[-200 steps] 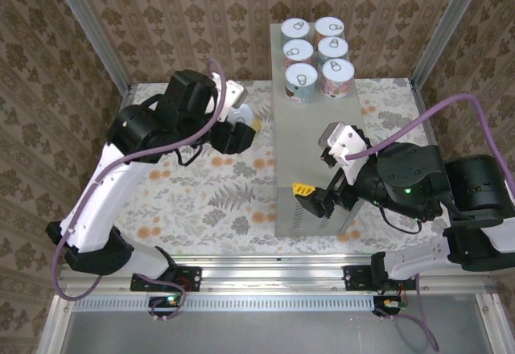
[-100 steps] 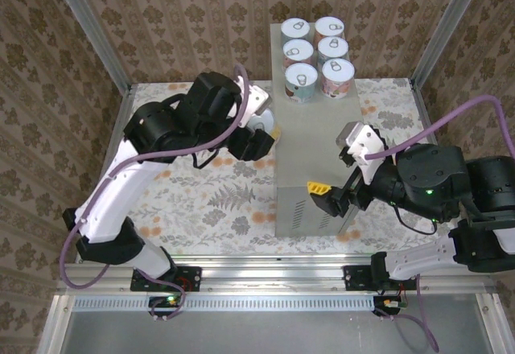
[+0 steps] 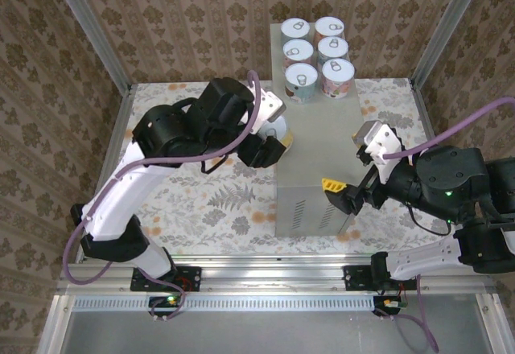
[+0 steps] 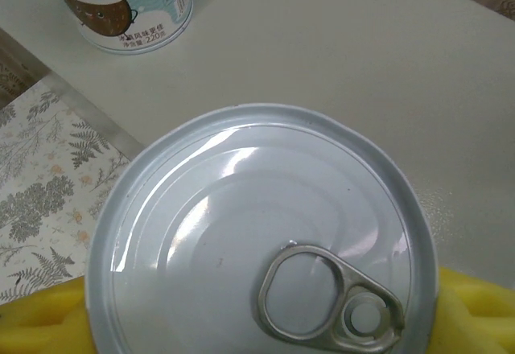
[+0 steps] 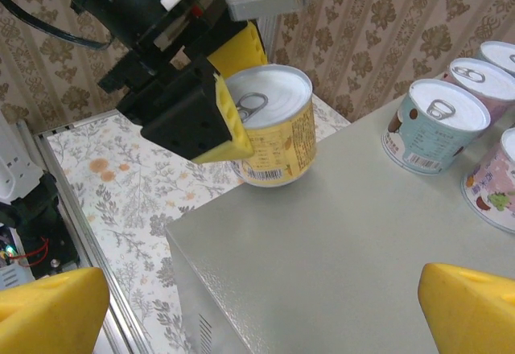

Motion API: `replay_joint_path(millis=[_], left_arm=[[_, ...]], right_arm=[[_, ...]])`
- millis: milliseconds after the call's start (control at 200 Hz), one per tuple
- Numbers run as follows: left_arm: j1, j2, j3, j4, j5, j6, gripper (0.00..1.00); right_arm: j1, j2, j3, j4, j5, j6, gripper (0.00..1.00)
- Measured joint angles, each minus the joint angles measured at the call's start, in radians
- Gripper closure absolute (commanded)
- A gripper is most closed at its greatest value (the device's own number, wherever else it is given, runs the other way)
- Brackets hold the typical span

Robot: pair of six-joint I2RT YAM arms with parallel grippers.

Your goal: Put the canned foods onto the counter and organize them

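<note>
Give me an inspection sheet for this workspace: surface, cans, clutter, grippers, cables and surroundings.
Surface: grey counter on a floral-patterned floor, vent slots on its near face.
Job's things: six cans in two columns of three at the counter's far end; a seventh, yellow-labelled can at its left edge.
Clutter: nothing seen.
Grippers: left gripper shut on the yellow-labelled can; right gripper open, over the counter's near right corner.
Cables: purple left cable and right cable, one along each arm.
Surroundings: patterned walls, aluminium frame posts.
</note>
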Motion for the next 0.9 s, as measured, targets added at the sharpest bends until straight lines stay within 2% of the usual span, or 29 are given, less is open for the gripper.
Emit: replay_joint_path(millis=[900], left_arm=[[-0.058, 0.096, 0.118, -0.053, -0.011, 0.000, 0.36]], right_arm=[[0.000, -0.065, -0.055, -0.025, 0.032, 0.022, 0.00]])
